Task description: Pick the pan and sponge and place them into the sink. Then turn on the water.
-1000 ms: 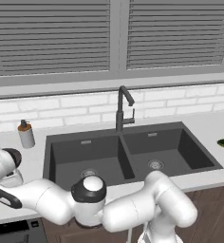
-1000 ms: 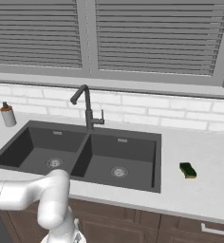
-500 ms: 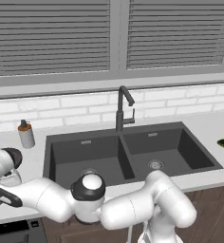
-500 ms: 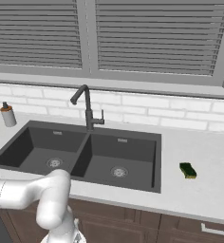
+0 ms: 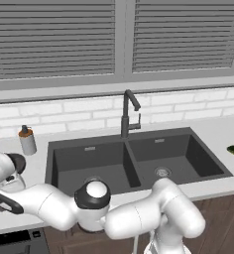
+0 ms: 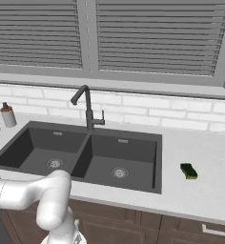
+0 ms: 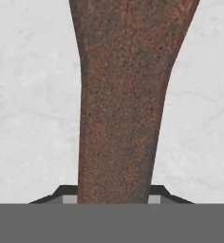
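- Gripper [image 7: 113, 201]: fingers closed on either side of the pan [image 7: 128, 95], at its brown handle, which lies on the pale counter [image 7: 33, 118] left of the sink [image 5: 139, 158].
- Sponge [image 6: 189, 171]: on the counter right of the sink.
- Technique: lift straight up, keep the handle level, and clear the sink rim before lowering.

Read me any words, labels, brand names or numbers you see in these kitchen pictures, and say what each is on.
None: no readable text anywhere.
soap bottle: no label visible.
sponge: plain.
faucet: unmarked.
pan handle: bare brown surface.
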